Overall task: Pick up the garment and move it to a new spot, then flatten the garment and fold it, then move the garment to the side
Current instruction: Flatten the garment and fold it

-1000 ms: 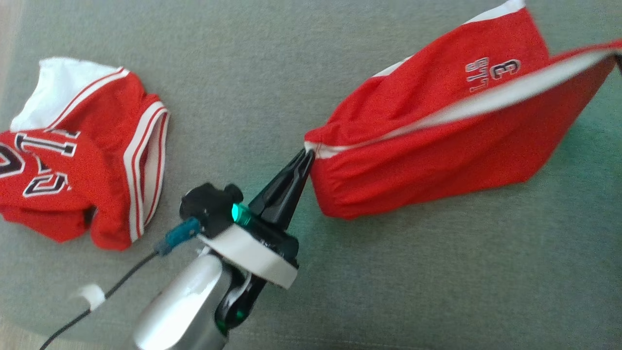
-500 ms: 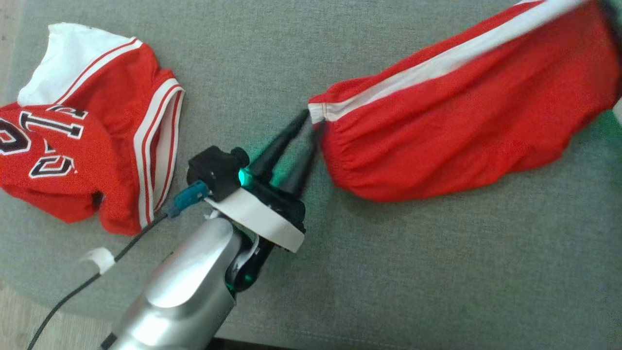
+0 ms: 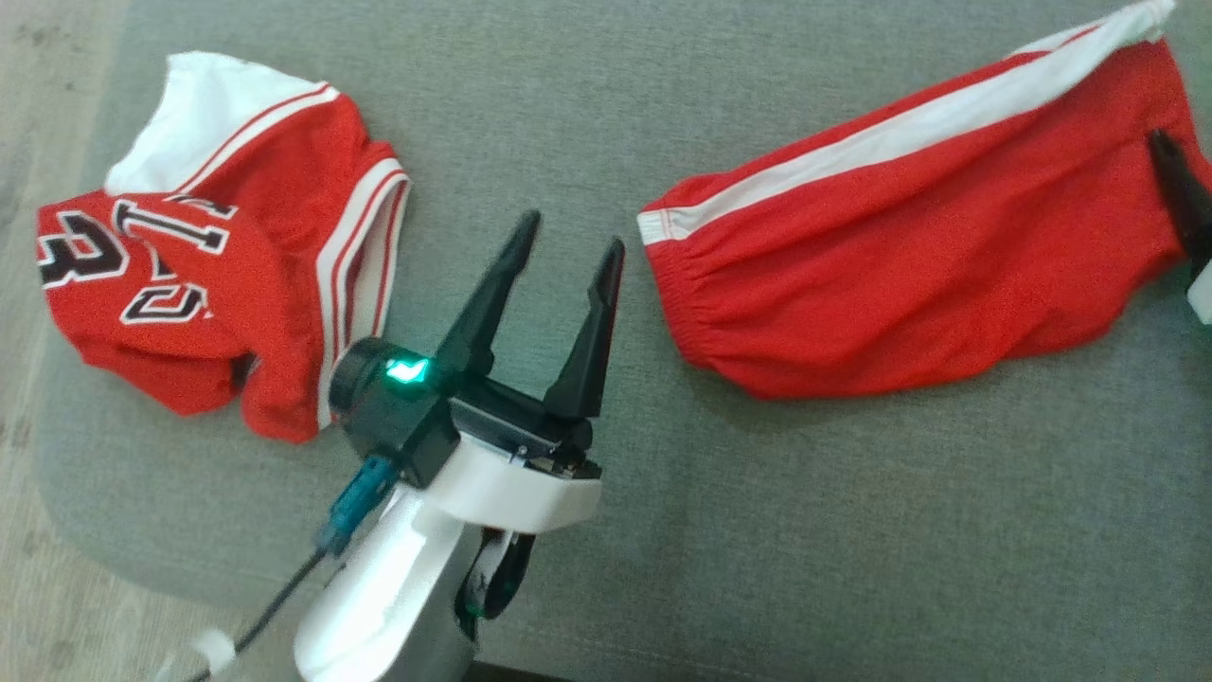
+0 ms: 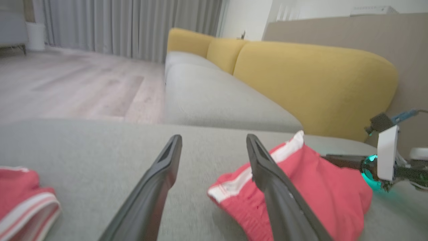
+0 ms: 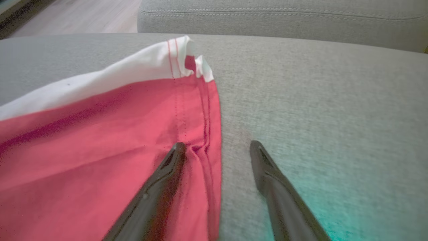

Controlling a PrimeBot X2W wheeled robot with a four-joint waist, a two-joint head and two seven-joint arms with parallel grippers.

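Observation:
The garment, red shorts (image 3: pixel 909 275) with a white side stripe, lies spread out on the grey sofa seat (image 3: pixel 805 530). My left gripper (image 3: pixel 573 230) is open just left of the elastic waistband, apart from it, with nothing between its fingers. In the left wrist view the gripper (image 4: pixel 214 137) frames bare cushion, the shorts (image 4: pixel 311 180) to its right. My right gripper (image 5: pixel 218 144) is open at the hem end of the shorts (image 5: pixel 100 150), one finger over the red cloth and the other over the sofa. One of its fingers (image 3: pixel 1177 185) shows at the right edge.
A second red garment, a jersey (image 3: pixel 218 284) with white trim and black numbers, lies crumpled at the seat's left end. Wooden floor (image 3: pixel 47 189) lies beyond the left edge. Yellow back cushions (image 4: pixel 311 83) rise behind the seat.
My left gripper has let go of the waistband corner, opened and drawn back. The shorts, stretched in the air before, now lie on the seat. The head camera has shifted.

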